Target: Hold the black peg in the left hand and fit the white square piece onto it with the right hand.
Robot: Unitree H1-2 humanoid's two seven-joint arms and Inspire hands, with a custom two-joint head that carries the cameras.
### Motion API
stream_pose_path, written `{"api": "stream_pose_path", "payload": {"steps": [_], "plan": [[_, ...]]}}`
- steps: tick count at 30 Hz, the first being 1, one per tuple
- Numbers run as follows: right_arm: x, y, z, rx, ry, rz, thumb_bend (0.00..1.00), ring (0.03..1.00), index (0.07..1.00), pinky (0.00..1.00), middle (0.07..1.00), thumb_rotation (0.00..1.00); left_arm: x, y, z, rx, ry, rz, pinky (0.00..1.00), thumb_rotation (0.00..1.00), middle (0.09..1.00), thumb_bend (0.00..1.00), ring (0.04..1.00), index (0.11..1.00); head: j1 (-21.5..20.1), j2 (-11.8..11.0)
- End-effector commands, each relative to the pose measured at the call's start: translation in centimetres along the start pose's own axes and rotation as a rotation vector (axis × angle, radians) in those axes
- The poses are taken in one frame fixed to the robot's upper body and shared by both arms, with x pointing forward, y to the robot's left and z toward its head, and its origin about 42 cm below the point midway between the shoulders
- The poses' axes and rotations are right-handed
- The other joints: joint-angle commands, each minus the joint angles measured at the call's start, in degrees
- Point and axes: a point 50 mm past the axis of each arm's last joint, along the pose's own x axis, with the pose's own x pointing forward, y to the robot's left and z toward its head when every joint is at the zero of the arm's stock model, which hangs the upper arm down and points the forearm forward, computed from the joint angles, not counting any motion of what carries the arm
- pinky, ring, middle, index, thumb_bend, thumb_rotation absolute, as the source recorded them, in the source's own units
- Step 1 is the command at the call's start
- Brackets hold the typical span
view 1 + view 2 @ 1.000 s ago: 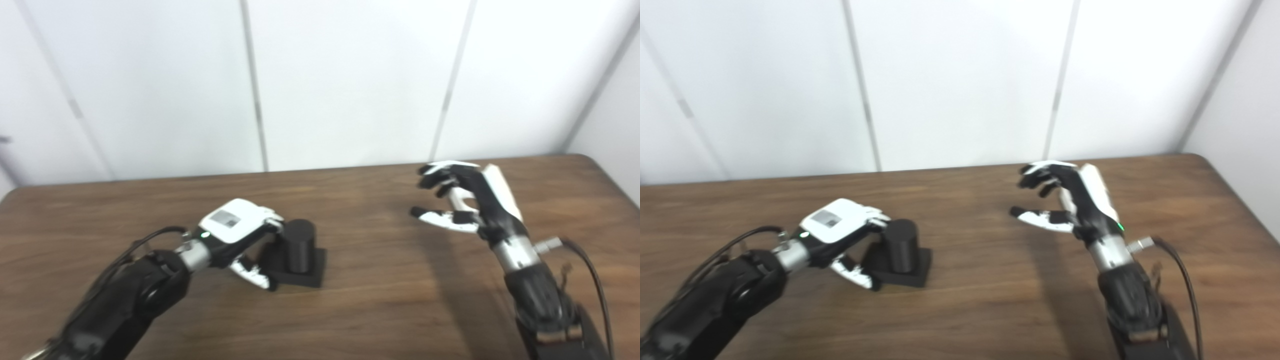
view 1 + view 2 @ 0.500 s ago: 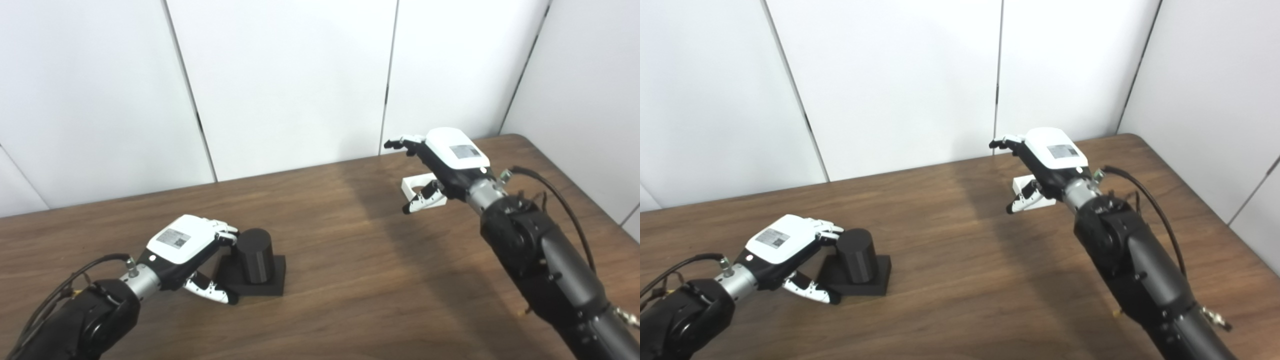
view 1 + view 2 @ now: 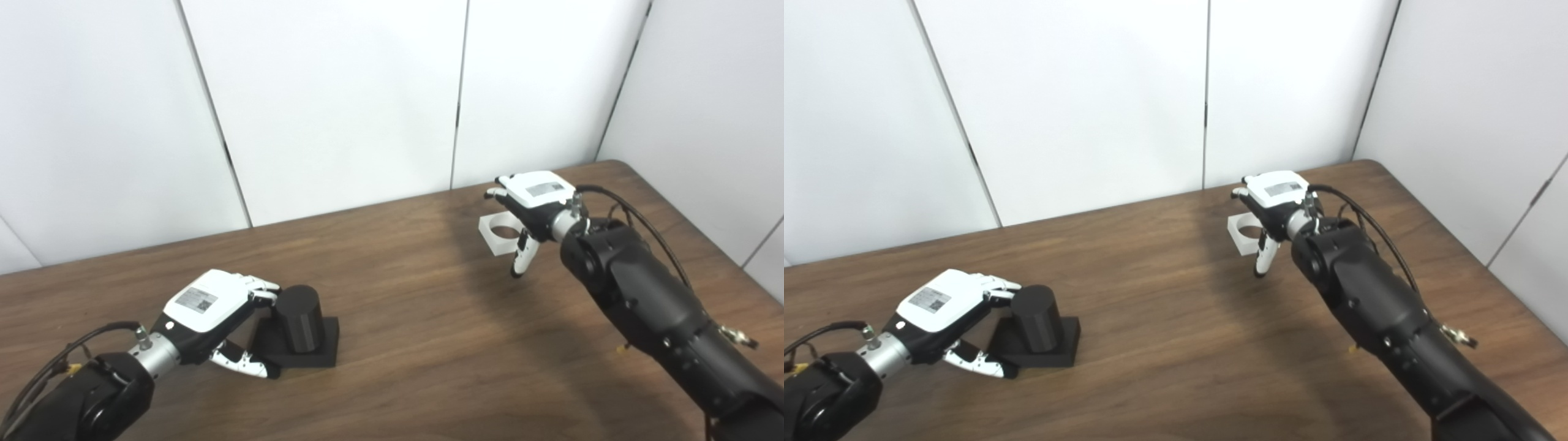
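A: Left hand [image 3: 205, 306] is cupped round the black peg [image 3: 299, 318], fingers touching its side, thumb by its base; a firm grip cannot be confirmed.

B: White square piece [image 3: 503, 231] lies on the table [image 3: 398, 343], under the right hand [image 3: 534, 202]; fingers spread, nothing held. Pickup step judged pending; closure on its edges is required.

Black arms, white-backed hands [image 3: 211, 306], black cables

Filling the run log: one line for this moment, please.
left hand: fingers around black peg, on table | right hand: over white square piece, grip unclear | fit: not started
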Motion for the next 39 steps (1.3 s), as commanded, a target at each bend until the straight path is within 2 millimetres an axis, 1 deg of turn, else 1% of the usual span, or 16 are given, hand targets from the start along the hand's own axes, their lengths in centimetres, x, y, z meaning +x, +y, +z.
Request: {"api": "stream_pose_path", "payload": {"steps": [1,3,6,11,14,23,26,30,39], "plan": [[0.8,-3.3,-0.6,-0.042,0.023,-0.100,0.94,1.000,0.930,0.99,0.999,0.20,-3.0,-4.4,-0.5,0.048,0.017,-0.232,0.77,0.07,0.818,0.52,0.806,0.491,-0.1,0.1],[1.3,-3.3,-0.7,-0.049,0.028,-0.089,0.97,1.000,0.947,1.00,1.000,0.22,-3.1,-4.3,-0.6,0.050,0.021,-0.242,0.78,0.07,0.822,0.52,0.812,0.491,-0.1,0.1],[2.2,-3.2,-0.9,-0.058,0.041,-0.079,0.98,1.000,0.953,1.00,1.000,0.22,-3.2,-4.3,-0.6,0.048,0.018,-0.234,0.78,0.07,0.822,0.52,0.810,0.491,-0.3,0.2],[3.8,-2.6,-1.5,-0.063,0.073,-0.095,0.95,1.000,0.928,0.99,0.979,0.21,-3.3,-4.3,-0.6,0.050,0.012,-0.226,0.77,0.07,0.819,0.52,0.803,0.491,-0.4,0.1],[4.5,-2.3,-1.7,-0.062,0.083,-0.097,0.92,0.993,0.908,0.98,0.962,0.20,-3.4,-4.3,-0.5,0.047,0.009,-0.217,0.76,0.07,0.814,0.52,0.798,0.491,-0.2,0.2],[5.6,-1.7,-2.1,-0.047,0.083,-0.091,0.89,0.961,0.875,0.93,0.938,0.20,-3.4,-4.1,-0.3,0.050,0.013,-0.224,0.78,0.07,0.823,0.52,0.812,0.491,0.7,0.6],[6.0,-1.6,-2.2,-0.016,0.067,-0.062,0.87,0.956,0.860,0.91,0.933,0.17,-3.4,-3.9,-0.2,0.045,0.016,-0.226,0.77,0.07,0.817,0.52,0.808,0.491,0.8,0.8],[6.5,-1.4,-2.3,0.010,0.042,-0.035,0.88,0.928,0.828,0.86,0.920,0.13,-3.4,-3.8,0.1,0.049,0.014,-0.224,0.77,0.07,0.811,0.52,0.803,0.491,1.0,1.1],[7.4,-0.4,-2.0,0.026,-0.010,0.024,0.86,0.905,0.785,0.85,0.901,0.13,-3.3,-3.6,0.5,0.037,0.015,-0.204,0.75,0.07,0.808,0.52,0.793,0.490,2.2,1.9]]}}
